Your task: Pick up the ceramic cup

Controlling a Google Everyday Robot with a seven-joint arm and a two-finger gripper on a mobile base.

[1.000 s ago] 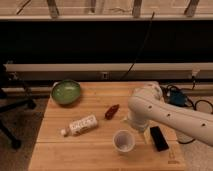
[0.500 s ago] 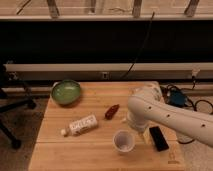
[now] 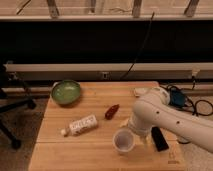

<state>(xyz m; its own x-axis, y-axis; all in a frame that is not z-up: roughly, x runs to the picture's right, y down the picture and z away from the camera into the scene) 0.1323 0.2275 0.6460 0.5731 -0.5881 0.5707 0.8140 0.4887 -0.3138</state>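
Observation:
The ceramic cup (image 3: 123, 141) is small, white and round, with a pale inside. It stands upright on the wooden table (image 3: 90, 150) near the front edge. My white arm (image 3: 160, 115) reaches in from the right and bends down over the table. My gripper (image 3: 149, 137) is low at the arm's end, just right of the cup and close to its rim. A dark block lies on the table just right of the gripper. The cup is not lifted.
A wide green bowl (image 3: 66, 92) sits at the table's back left. A white bottle (image 3: 81, 125) lies on its side left of the cup. A small red-brown object (image 3: 112, 111) lies mid-table. A black office chair (image 3: 10, 107) stands to the left, and cables and a blue object (image 3: 177, 97) lie to the right.
The arm has shifted only slightly near the cup. The cup, bottle and bowl have not moved.

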